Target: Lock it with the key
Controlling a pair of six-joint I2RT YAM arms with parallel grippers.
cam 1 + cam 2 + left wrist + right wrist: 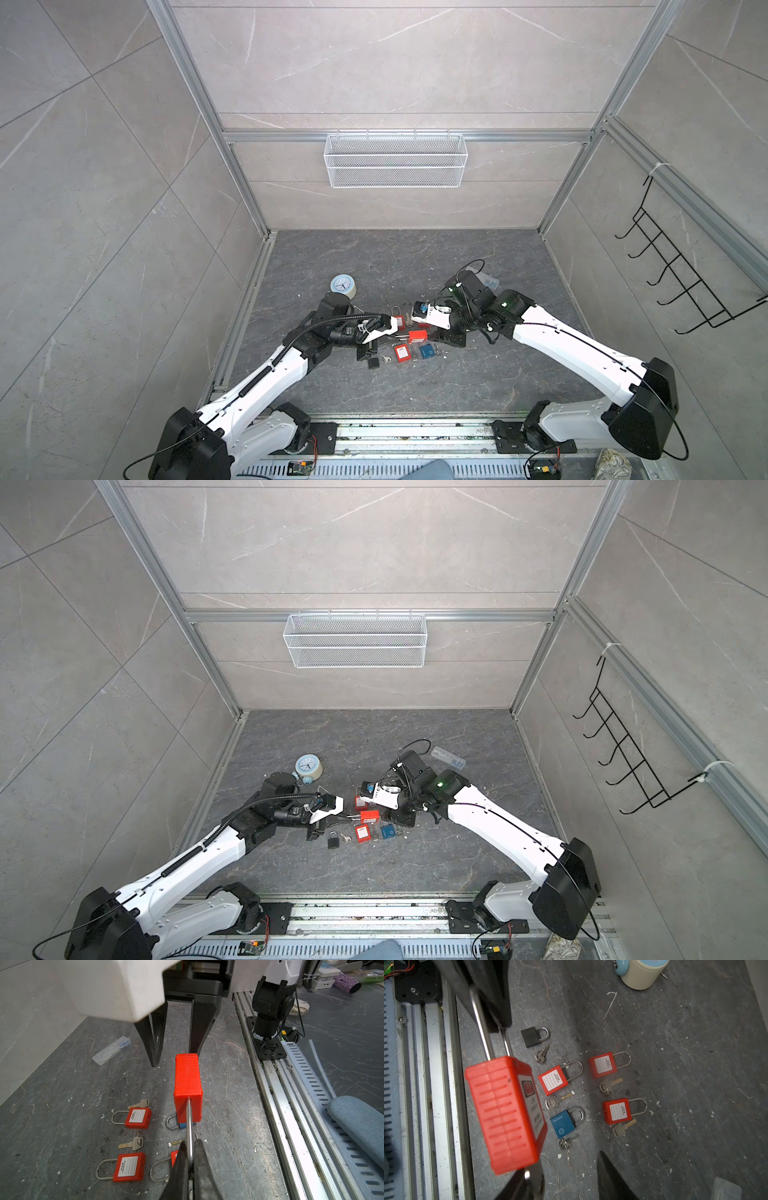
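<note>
Red padlock (188, 1084) with the long shackle (189, 1120) hangs in the air above the table (675, 1064), roughly level. The left gripper (190, 1144) is clamped tight on the shackle. The right gripper (174, 1059) sits at the body's far end, its jaws apart, gripping nothing I can make out. Below lie three small red padlocks (553, 1082), a blue padlock (563, 1124) and a black padlock (532, 1036), with keys (609, 1084) beside them. A clear plastic case (112, 1051) lies on the table and holds something blue, too small to name. A white mesh basket (395, 160) hangs on the back wall.
</note>
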